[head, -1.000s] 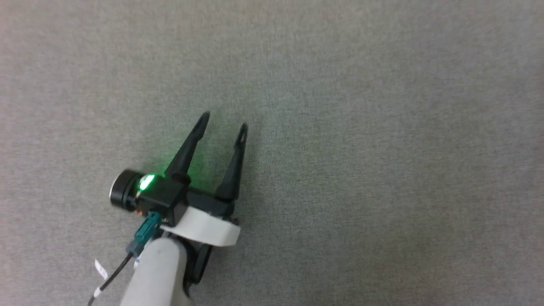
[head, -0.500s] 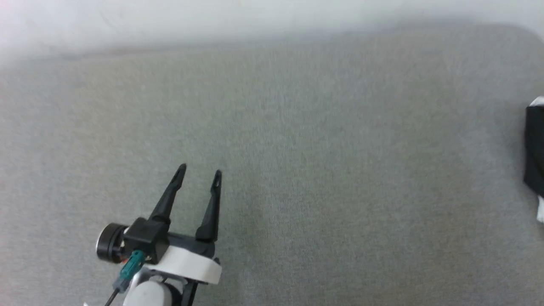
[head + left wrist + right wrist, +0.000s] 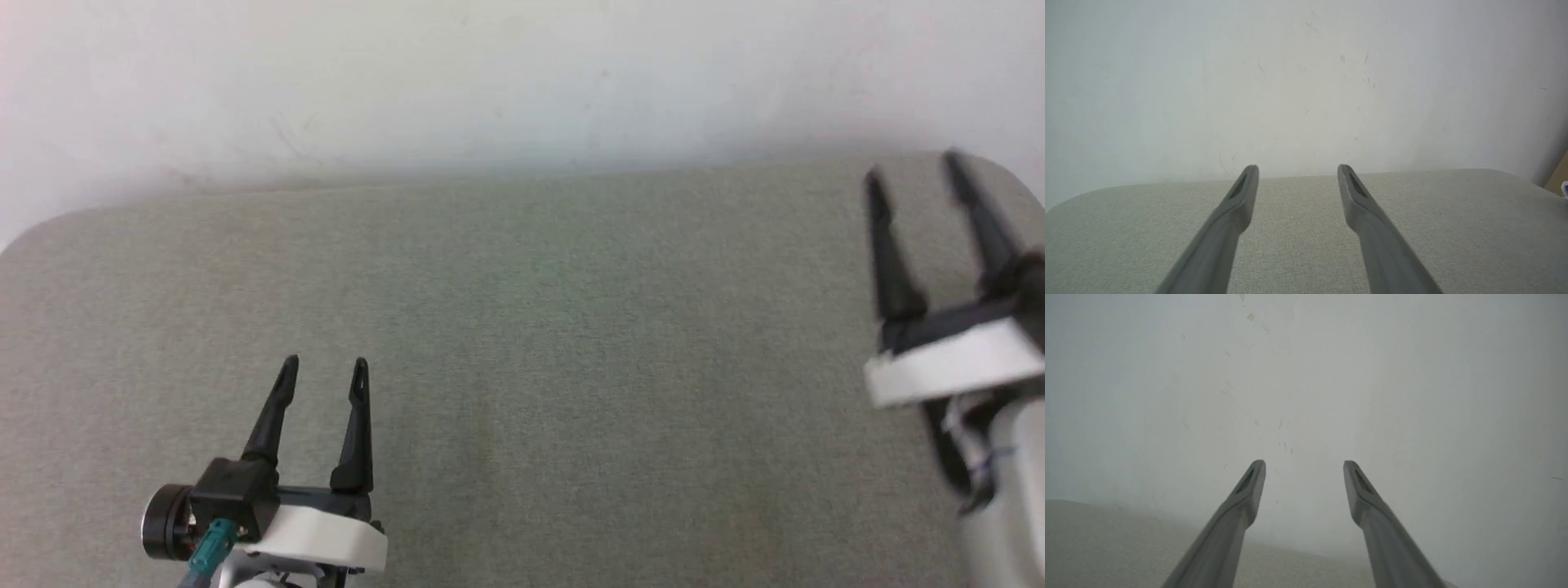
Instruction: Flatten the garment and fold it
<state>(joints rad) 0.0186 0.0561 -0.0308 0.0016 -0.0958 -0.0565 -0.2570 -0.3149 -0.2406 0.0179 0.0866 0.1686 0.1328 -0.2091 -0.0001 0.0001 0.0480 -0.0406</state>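
The garment is out of view. My left gripper hovers over the lower left of the grey fabric surface, open, nothing between its fingers. My right gripper stands at the right edge of the head view, blurred, also open and empty, its tips near the surface's far right corner. In the left wrist view the left gripper points at the far edge of the grey surface and the wall. In the right wrist view the right gripper points at the pale wall, with the grey surface low at the left.
A white wall rises right behind the grey surface's far edge. The surface has rounded far corners at the left and right. A tan object shows past the surface's right end in the left wrist view.
The head camera has tilted up, bringing the far edge and wall into view. The right gripper has come further into the picture at the right. A black-and-white thing at the right edge half a second ago was that gripper.
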